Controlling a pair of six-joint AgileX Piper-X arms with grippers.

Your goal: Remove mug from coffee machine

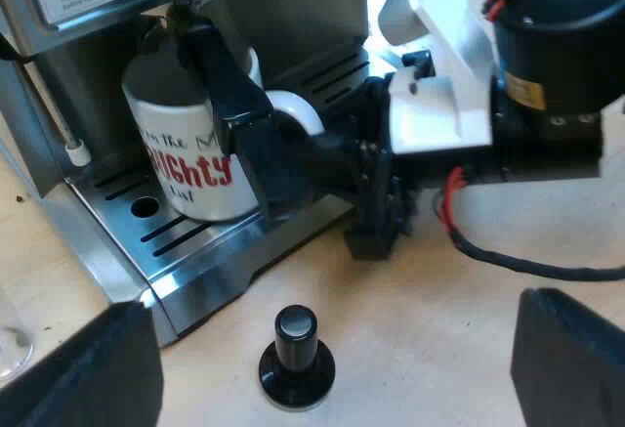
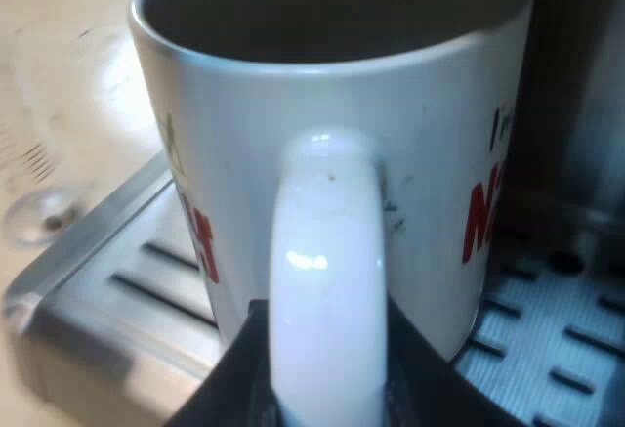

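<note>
Our right gripper [image 2: 327, 398] sits closest of all, its two black fingers [image 2: 227, 383] drawn in narrow and pressed against either side of the white handle [image 2: 327, 271] of the mug [image 2: 234, 144], low on the loop, so we have the mug clamped by its handle. White with red lettering and a dark inside, the mug stands upright on the slotted metal drip tray [image 2: 137, 276] of the espresso machine [image 1: 293, 26], tucked under the machine's front. Seen from our left wrist, the right gripper reaches in to the mug from the side, one black finger lying across the mug's wall just beside the handle. Our left gripper [image 1: 329, 300] hangs well back from the machine over the wooden table [image 1: 439, 320], its fingers spread wide and gripping nothing. On the table below it, near the tray's edge but apart from it, a tamper [image 1: 296, 359] with a black knob stands upright. Beside the tray a clear glass [image 2: 39, 214] rests on the table; we cannot tell more about it
</note>
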